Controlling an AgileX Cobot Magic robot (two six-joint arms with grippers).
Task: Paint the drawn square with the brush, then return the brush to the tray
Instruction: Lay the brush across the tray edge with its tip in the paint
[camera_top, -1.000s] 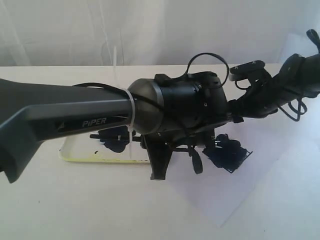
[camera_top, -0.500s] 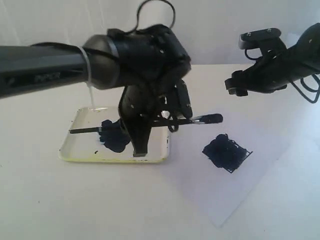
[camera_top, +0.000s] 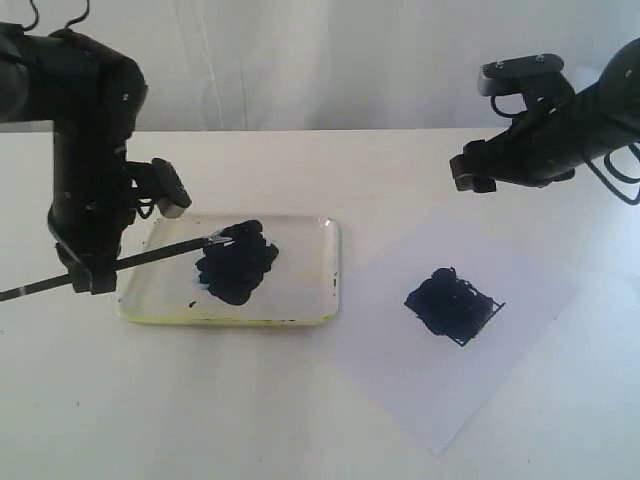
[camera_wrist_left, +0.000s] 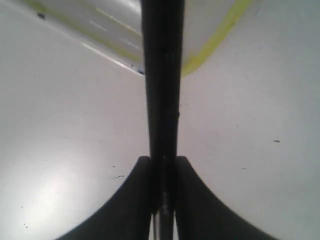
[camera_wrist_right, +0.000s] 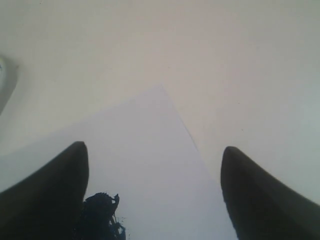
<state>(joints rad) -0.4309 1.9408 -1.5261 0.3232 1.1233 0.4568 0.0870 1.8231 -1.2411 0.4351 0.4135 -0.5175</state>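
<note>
A plain white tabletop (camera_top: 180, 410) in front of a pale curtain carries a white sheet of paper (camera_top: 520, 345) on its right half. On the sheet, the small black-lined drawn square (camera_top: 453, 305), tilted like a diamond, is thickly smeared with dark paint. Well to its left lies the shallow whitish rectangular tray (camera_top: 336, 262), with a yellow-stained rim and a blue-black paint blotch (camera_top: 238, 268). The long, thin black-handled brush (camera_top: 150, 254) slants across the tray's left edge, its tip at the blotch, though whether it touches is unclear. The left gripper (camera_top: 88, 274) pinches the handle between closed-in fingers (camera_wrist_left: 130, 200), well back from the tip. The right gripper (camera_top: 470, 172) hovers over the paper with fingers (camera_wrist_right: 45, 190) spread wide and nothing between them. The brush looks light and stiff but slim and smooth, so it may pivot in the pinch. A mid-handle hold, clear of the wet tip, seems right.
</note>
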